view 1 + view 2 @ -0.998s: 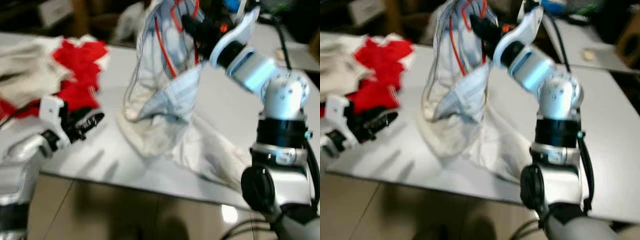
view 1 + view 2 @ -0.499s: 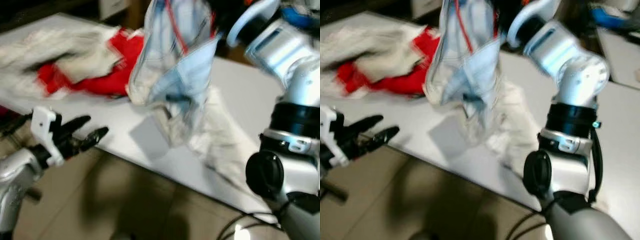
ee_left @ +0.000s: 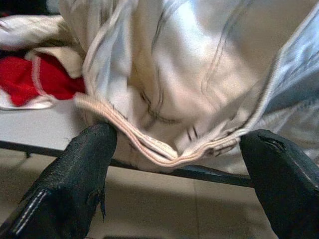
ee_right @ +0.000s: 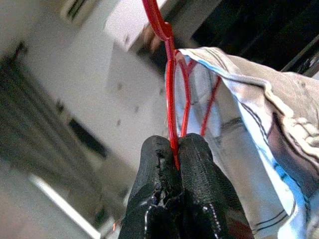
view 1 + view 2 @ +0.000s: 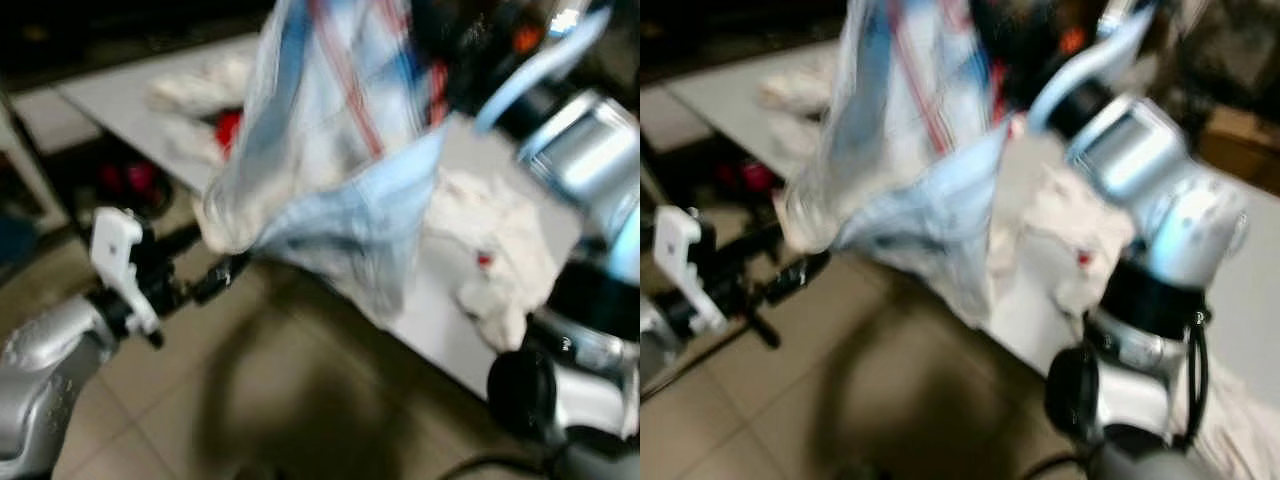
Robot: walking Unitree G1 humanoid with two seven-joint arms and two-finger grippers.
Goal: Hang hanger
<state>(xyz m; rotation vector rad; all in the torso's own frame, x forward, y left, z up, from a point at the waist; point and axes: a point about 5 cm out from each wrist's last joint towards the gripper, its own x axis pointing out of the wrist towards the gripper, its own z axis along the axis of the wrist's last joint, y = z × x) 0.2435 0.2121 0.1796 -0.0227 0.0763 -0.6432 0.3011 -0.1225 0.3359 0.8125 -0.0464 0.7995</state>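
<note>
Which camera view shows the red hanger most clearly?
The right wrist view: the right claw is shut on the sharp red hanger, beside the shirt. Both eye views give only blurred red lines inside the shirt. The left wrist view has shirt fabric between open fingers.

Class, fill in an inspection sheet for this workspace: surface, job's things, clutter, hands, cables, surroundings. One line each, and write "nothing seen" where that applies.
Surface: white table, its near edge running diagonally over the floor.
Job's things: thin red wire hanger carrying a pale blue-and-white striped garment, lifted above the table edge.
Clutter: heap of white cloth and a red cloth on the table.
Hands: right hand shut on the hanger's wire; left hand open, fingers spread just below the garment's hem.
Cables: black cable low beside the robot's right arm.
Surroundings: beige tiled floor; dark, blurred background.
</note>
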